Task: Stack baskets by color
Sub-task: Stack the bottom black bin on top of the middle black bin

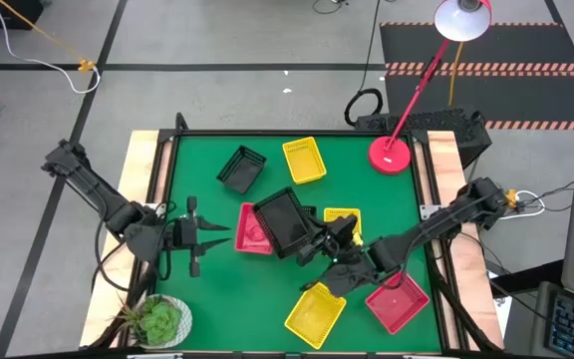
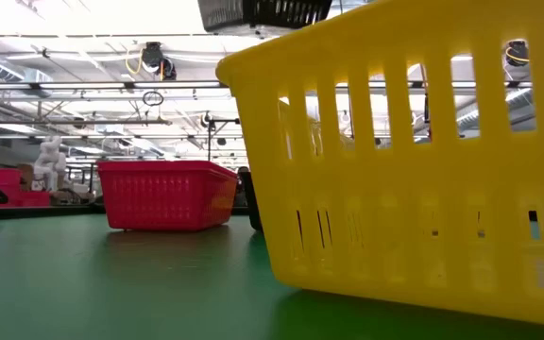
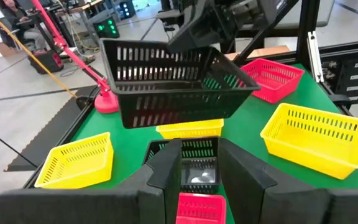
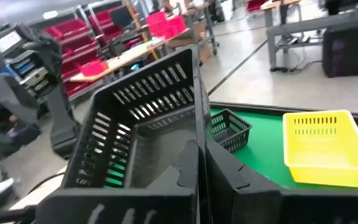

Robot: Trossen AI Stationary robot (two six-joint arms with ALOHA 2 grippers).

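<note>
My right gripper (image 1: 319, 242) is shut on a black basket (image 1: 285, 219) and holds it in the air over the table's middle. Under it a red basket (image 1: 251, 229) and another black basket (image 3: 197, 151) rest on their bases, with a yellow basket (image 1: 343, 218) beside them. A further black basket (image 1: 241, 168) and a yellow one (image 1: 304, 160) stand toward the far edge. Near the front, a yellow basket (image 1: 315, 313) and a red one (image 1: 397, 301) stand on the table. My left gripper (image 1: 207, 236) hovers open left of the red basket, pointing at it. My right gripper pinches one side wall of the black basket at its rim (image 4: 196, 134), one finger inside and one outside. The fingers come about level from the table's right. The basket is lifted clear, opening upward and somewhat tilted, above the red and black baskets.
A red lamp with a round base (image 1: 391, 154) stands at the far right corner. A potted plant (image 1: 157, 319) sits at the near left corner. Bare green mat (image 1: 197, 289) lies along the near left.
</note>
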